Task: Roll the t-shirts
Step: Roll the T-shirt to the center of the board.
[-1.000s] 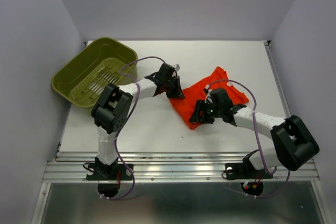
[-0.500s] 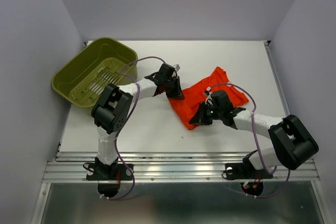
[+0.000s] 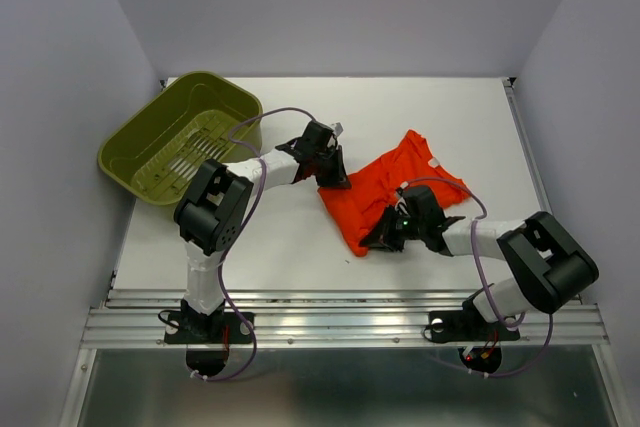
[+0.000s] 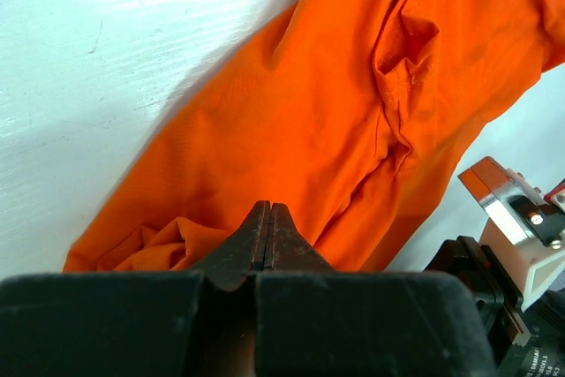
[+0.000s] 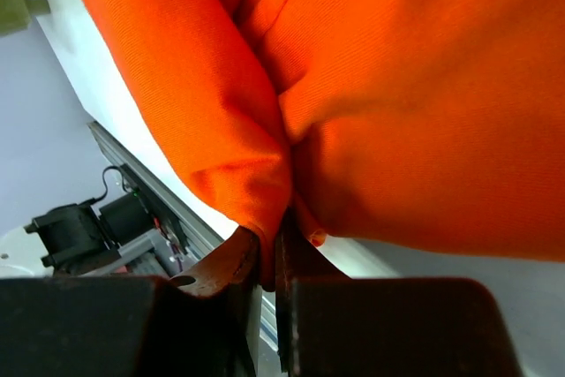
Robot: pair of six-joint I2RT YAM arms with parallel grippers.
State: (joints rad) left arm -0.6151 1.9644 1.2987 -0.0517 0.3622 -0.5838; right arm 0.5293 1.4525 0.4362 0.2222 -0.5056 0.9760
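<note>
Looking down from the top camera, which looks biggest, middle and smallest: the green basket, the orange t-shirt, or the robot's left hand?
1. green basket: biggest, though its tall rim sits nearer the camera.
2. orange t-shirt: a bit smaller, bunched up and partly hidden under the arms.
3. left hand: smallest by far.

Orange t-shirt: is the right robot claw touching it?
Touching. The right wrist view shows the right gripper shut on a fold of the t-shirt, with the cloth pinched between its jaws.
</note>
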